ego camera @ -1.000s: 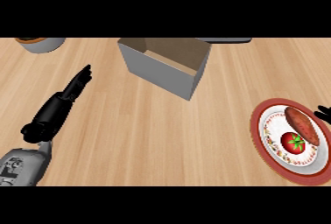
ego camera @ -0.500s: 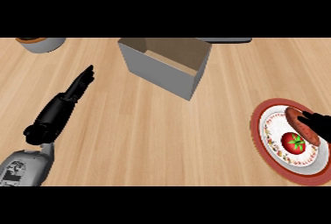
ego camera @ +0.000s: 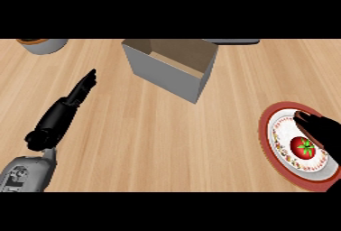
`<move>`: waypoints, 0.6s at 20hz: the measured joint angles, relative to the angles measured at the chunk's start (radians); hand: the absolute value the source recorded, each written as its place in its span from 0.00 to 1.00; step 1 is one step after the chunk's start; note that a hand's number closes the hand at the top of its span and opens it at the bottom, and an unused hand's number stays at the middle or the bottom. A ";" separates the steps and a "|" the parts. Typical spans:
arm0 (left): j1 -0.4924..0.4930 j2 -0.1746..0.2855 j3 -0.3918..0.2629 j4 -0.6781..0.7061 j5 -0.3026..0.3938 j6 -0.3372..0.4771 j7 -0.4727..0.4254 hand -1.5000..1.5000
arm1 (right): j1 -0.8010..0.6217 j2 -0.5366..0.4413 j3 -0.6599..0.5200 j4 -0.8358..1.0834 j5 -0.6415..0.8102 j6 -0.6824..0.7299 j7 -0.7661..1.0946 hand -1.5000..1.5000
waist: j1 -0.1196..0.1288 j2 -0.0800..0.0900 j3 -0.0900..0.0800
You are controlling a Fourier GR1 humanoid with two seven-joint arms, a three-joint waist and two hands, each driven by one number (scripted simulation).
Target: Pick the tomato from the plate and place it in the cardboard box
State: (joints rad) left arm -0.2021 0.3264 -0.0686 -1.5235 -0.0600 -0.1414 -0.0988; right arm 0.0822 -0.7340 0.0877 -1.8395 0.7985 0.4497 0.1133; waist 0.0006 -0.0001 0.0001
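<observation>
While left hand point(ego camera: 72, 98) lies outstretched, right hand point(ego camera: 326, 132) sits beside tomato point(ego camera: 303, 149).

Bare counter point(ego camera: 200, 144) between plate point(ego camera: 264, 131) and cardboard box point(ego camera: 173, 67); box top open; left hand point(ego camera: 58, 118) well aside.

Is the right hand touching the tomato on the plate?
No. In the head view the right hand overlaps the sweet potato beside the tomato, leaving a visible gap between hand and tomato.

Red tomato point(ego camera: 304, 148) with green stem at four o'clock, white plate point(ego camera: 264, 135) with dark red rim and speckled ring, cardboard box point(ego camera: 163, 72) grey outside, tan inside, at twelve, pale wood-grain counter point(ego camera: 173, 144), black left hand point(ego camera: 70, 101) on grey forearm point(ego camera: 26, 173) at eight, black right hand point(ego camera: 326, 131)
</observation>
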 measured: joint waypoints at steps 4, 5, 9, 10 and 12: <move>-0.005 -0.014 0.013 -0.029 -0.011 -0.012 0.031 0.50 | -0.024 0.042 0.011 0.052 0.074 -0.004 -0.006 0.00 | 0.000 0.000 0.000; 0.000 -0.018 0.017 -0.041 -0.011 -0.015 0.042 0.50 | -0.019 0.042 0.000 0.058 0.083 -0.002 -0.018 0.00 | 0.000 0.000 0.000; -0.003 -0.023 0.047 -0.030 -0.016 -0.040 0.030 0.50 | -0.024 0.078 -0.009 0.123 0.147 -0.035 -0.061 0.00 | -0.001 0.000 0.000; -0.009 -0.034 0.045 -0.010 -0.027 -0.036 0.019 0.50 | -0.029 0.080 -0.018 0.121 0.146 -0.019 -0.068 0.00 | -0.002 0.000 0.000; -0.014 -0.048 0.040 -0.015 -0.044 -0.033 0.024 0.50 | -0.039 0.093 -0.024 0.160 0.164 -0.035 -0.103 0.00 | -0.002 0.000 0.000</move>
State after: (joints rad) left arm -0.2162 0.2780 -0.0282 -1.5385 -0.1045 -0.1744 -0.0752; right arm 0.0435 -0.6405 0.0642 -1.6798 0.9628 0.4151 0.0104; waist -0.0011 -0.0001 0.0000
